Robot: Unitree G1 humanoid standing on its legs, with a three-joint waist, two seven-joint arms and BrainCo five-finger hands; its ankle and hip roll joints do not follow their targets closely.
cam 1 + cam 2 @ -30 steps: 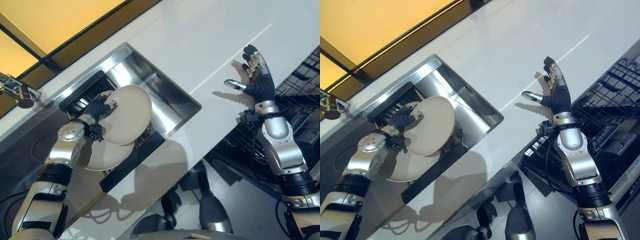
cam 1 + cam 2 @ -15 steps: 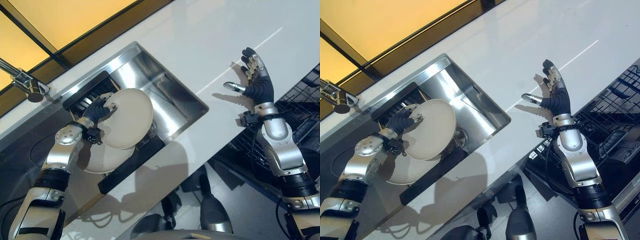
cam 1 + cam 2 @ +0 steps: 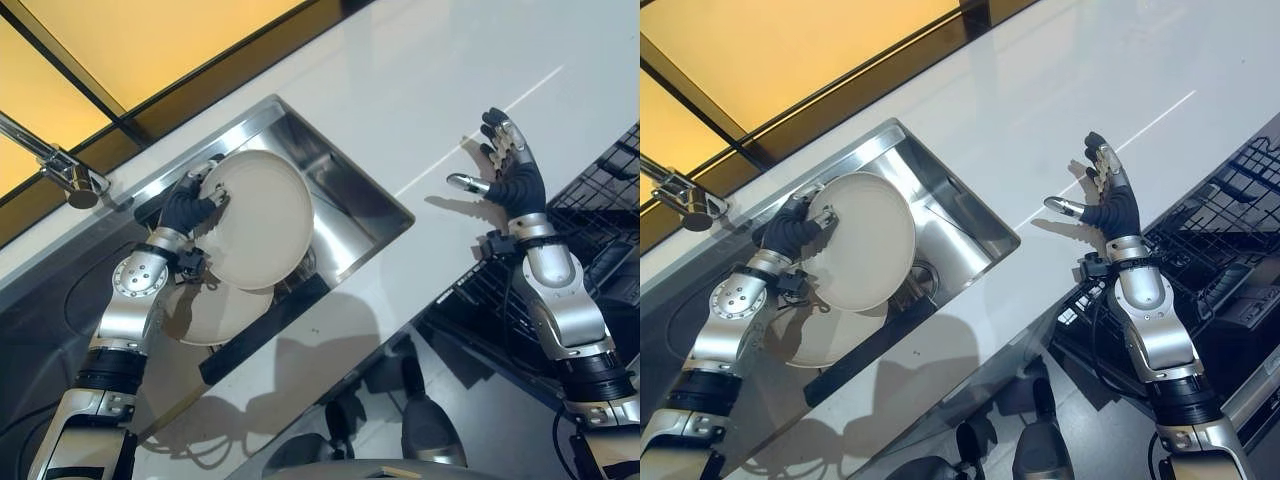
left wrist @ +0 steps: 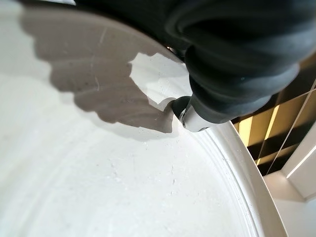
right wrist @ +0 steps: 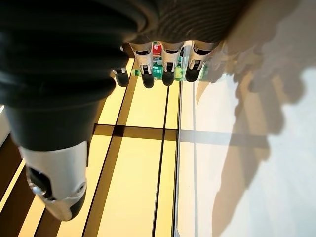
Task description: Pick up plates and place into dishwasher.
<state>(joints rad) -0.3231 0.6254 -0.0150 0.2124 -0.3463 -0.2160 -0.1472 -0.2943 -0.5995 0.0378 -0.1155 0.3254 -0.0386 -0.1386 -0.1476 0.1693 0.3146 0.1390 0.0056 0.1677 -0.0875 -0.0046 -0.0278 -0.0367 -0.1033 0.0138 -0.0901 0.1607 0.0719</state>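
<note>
no readable text, labels, brands, nos. or signs anywhere. plate (image 3: 262, 220), sink (image 3: 345, 190) and tabletop (image 3: 420, 90) all plain, no markings.

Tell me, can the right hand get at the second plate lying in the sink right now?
Probably not: the right hand hovers open over the counter, and the held plate in the left hand overlaps the lower plate.
</note>
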